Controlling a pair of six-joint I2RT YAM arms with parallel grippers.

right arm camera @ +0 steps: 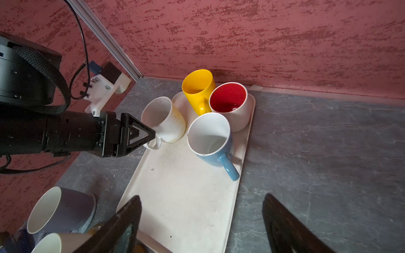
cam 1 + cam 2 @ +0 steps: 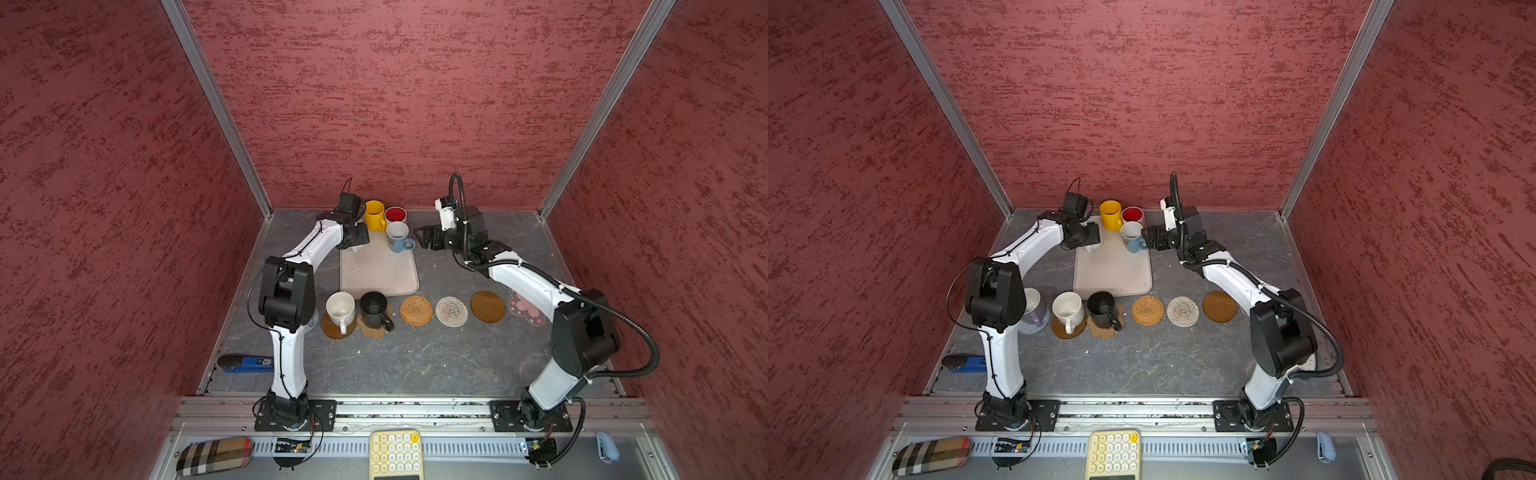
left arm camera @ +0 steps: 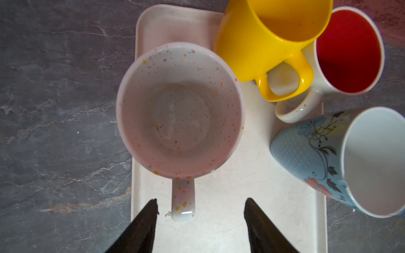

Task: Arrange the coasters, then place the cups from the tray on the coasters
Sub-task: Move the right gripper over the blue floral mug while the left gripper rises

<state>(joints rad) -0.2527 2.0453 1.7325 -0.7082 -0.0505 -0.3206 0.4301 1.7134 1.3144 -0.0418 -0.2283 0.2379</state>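
On the cream tray (image 2: 378, 274) stand a speckled white cup (image 3: 179, 114), a yellow cup (image 2: 374, 215), a red-lined cup (image 2: 395, 215) and a light blue cup (image 2: 398, 237). My left gripper (image 3: 201, 200) is open, with the speckled cup's handle (image 3: 183, 201) between its fingers, untouched. My right gripper (image 1: 202, 196) hangs open just short of the blue cup's handle (image 1: 229, 167). In front, a white cup (image 2: 340, 309) sits on an amber coaster (image 2: 337, 330) and a black cup (image 2: 374, 309) on the paw coaster (image 2: 374, 330). The rattan (image 2: 416, 310), whitish woven (image 2: 451, 311), amber (image 2: 488, 306) and pink flower (image 2: 525, 309) coasters are bare.
A pale cup (image 2: 1034, 307) on a grey woven coaster (image 2: 1032, 329) stands partly behind the left arm. A blue tool (image 2: 245, 363) lies at the table's left edge. Red walls close in on three sides. A calculator (image 2: 395, 454) and a plaid case (image 2: 214, 455) lie in front of the rail.
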